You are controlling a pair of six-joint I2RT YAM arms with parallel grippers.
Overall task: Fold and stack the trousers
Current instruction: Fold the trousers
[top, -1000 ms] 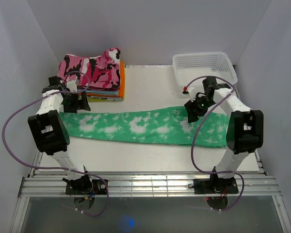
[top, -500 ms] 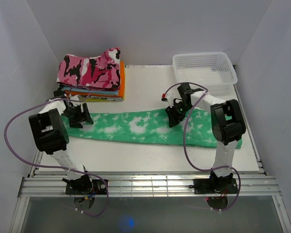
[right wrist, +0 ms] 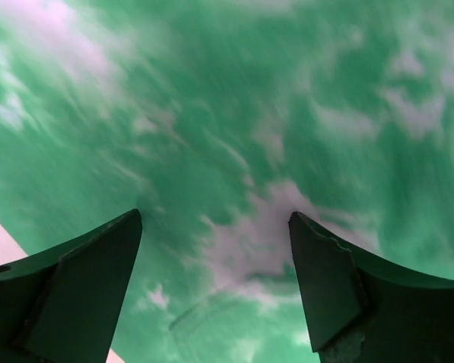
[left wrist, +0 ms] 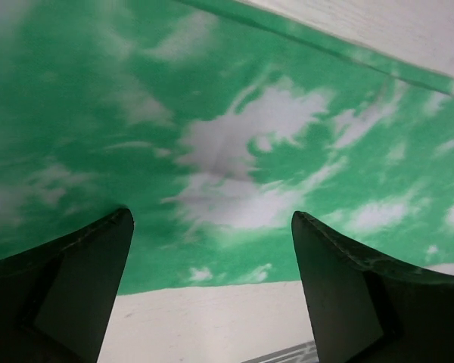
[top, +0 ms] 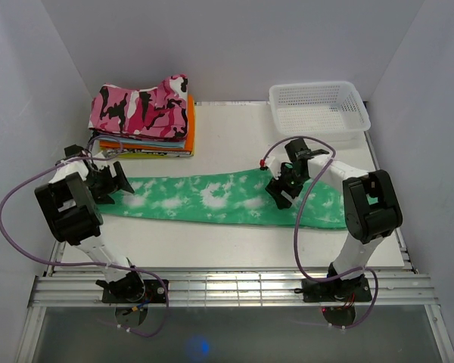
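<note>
The trousers (top: 212, 198), mint green with white blotches, lie as one long flat band across the middle of the table. My left gripper (top: 110, 181) is low over their left end, jaws open, with nothing between them. In the left wrist view the trousers (left wrist: 234, 136) fill the upper part, and the left gripper (left wrist: 212, 227) straddles their hem above bare table. My right gripper (top: 284, 189) is over the right part of the band, open. In the right wrist view the right gripper (right wrist: 216, 221) hangs just above the trousers (right wrist: 234, 113), which fill the frame.
A stack of folded clothes with a pink, black and white camouflage garment (top: 145, 107) on orange ones (top: 189, 119) stands at the back left. A white mesh basket (top: 318, 106) is at the back right. The table's near edge (top: 227, 266) meets metal rails.
The right gripper slid left along the trousers and then back a little, and opened wider. The band's right end is now hidden behind the right arm. The left gripper came down lower over the left end.
</note>
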